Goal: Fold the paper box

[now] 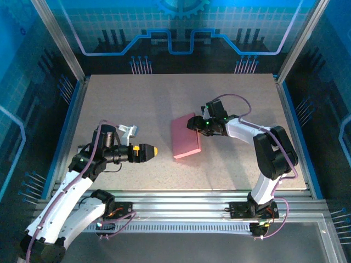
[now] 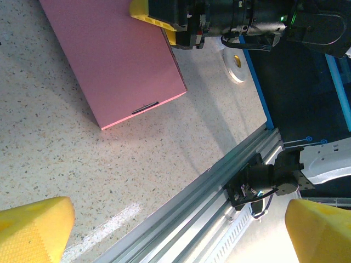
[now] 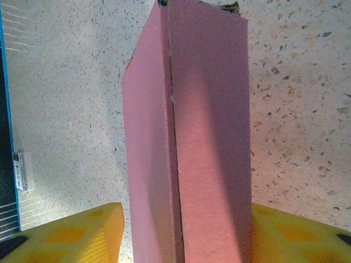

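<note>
The speckled table (image 1: 137, 109) carries the pink paper box (image 1: 185, 138), closed and lying near the middle. The right gripper (image 1: 196, 125) has the box's far end between its yellow fingers (image 3: 82, 235). The left gripper (image 1: 153, 150) hovers to the box's left, not touching it, fingers spread wide. A small white tape roll (image 2: 236, 63) lies by the table's blue rim

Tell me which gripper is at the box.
The right gripper: its yellow fingers flank the pink box at its far end. The left gripper hangs open, apart from it.
</note>
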`<action>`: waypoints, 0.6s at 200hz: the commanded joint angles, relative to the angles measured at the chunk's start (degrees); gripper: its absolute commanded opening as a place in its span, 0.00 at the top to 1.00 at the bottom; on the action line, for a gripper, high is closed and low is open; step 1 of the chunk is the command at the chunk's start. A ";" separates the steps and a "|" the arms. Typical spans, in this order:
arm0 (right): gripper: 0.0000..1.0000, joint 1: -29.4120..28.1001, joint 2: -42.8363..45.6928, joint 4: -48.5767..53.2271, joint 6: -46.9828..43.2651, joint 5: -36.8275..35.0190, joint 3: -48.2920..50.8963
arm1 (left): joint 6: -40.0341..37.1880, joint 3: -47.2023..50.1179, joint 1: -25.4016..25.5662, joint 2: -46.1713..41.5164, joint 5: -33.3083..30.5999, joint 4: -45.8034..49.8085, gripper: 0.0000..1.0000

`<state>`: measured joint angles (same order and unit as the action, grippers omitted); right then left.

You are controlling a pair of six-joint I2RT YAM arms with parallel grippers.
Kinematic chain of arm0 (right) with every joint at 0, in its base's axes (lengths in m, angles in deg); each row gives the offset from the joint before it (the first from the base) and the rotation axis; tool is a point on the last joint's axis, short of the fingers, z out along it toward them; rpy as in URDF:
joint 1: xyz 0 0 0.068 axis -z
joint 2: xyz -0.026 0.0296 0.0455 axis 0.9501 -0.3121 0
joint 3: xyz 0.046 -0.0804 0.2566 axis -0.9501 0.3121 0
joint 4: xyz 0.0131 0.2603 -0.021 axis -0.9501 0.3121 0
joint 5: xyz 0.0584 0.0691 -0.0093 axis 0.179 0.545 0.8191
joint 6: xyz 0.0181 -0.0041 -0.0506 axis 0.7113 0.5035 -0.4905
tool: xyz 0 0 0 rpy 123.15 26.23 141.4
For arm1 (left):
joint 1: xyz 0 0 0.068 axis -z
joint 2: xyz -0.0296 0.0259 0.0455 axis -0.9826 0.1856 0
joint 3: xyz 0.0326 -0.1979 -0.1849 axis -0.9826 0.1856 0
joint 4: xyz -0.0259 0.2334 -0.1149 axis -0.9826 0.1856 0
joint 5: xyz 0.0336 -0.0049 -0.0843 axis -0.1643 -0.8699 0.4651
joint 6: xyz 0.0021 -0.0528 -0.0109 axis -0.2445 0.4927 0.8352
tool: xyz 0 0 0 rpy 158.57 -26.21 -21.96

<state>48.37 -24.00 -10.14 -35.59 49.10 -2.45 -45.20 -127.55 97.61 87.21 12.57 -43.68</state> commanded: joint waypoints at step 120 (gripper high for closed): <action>0.34 0.75 2.26 4.37 -6.29 -7.16 1.37 | -0.49 -1.29 -0.57 1.38 -4.15 2.41 0.01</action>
<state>48.37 -24.00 -7.96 -39.37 44.08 -1.97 -45.25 -127.55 97.61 88.21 10.71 -43.50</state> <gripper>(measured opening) 0.654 0.995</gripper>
